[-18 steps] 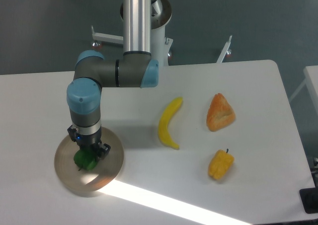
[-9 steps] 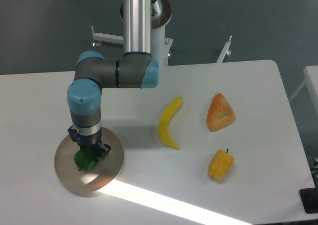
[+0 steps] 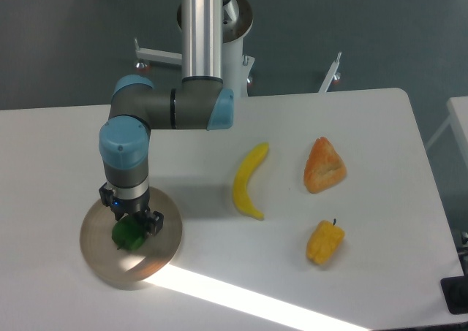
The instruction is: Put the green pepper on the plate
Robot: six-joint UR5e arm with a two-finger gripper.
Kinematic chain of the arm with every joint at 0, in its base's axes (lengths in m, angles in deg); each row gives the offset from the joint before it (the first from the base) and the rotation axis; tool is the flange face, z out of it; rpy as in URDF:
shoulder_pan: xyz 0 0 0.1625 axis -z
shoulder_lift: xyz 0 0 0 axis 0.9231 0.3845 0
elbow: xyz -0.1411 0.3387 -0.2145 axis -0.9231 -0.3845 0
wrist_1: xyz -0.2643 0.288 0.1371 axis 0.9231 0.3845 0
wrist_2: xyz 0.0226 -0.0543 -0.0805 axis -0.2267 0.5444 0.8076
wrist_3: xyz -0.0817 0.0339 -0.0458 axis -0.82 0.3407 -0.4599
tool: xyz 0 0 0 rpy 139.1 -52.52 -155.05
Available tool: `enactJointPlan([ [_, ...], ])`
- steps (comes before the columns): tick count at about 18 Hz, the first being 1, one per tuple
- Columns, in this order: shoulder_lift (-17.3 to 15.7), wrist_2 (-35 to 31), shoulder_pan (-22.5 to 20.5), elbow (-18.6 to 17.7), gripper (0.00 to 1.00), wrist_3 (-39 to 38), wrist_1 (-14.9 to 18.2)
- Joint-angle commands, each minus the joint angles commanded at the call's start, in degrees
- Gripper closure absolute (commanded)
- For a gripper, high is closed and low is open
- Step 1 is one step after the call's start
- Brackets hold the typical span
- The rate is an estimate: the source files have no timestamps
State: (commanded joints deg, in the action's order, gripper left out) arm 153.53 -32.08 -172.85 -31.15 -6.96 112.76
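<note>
Barely shifted since a second ago: gripper [image 3: 134,225] opened wider over the plate [image 3: 99,258] near the desk's front-left corner. Green pepper [image 3: 126,234] resting on the plate beneath it; fingers no longer closed on it. Best to open fully, then lift straight up, avoiding nudging. Glossy, lumpy pepper; matte beige disc with low rim.

The pepper [image 3: 127,234] is small, glossy and dark green, lumpy in outline. It lies on the plate [image 3: 157,254], near its middle, its upper end hidden from the camera. The plate is a flat, round, beige-grey disc with a slightly raised rim, resting at the bench's front left.
</note>
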Motion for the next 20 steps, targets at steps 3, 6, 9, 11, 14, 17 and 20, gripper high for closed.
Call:
enactJointPlan([
  [3, -0.4, 0.0, 0.0, 0.1, 0.0, 0.0, 0.0],
  [6, -0.7, 0.0, -0.1, 0.2, 0.0, -0.3, 0.1],
  [9, -1.4, -0.2, -0.4, 0.4, 0.0, -0.5, 0.2],
  [11, -3.0, -0.4, -1.2, 0.4, 0.0, -0.4, 0.4],
  [14, -4.9, -0.4, -4.4, 0.7, 0.0, 0.1, 0.8],
  [17, -6.2, -0.4, -9.0, 1.1, 0.0, 0.8, 0.9],
  [20, -6.3, -0.6, -12.8, 3.2, 0.0, 6.6, 1.1],
])
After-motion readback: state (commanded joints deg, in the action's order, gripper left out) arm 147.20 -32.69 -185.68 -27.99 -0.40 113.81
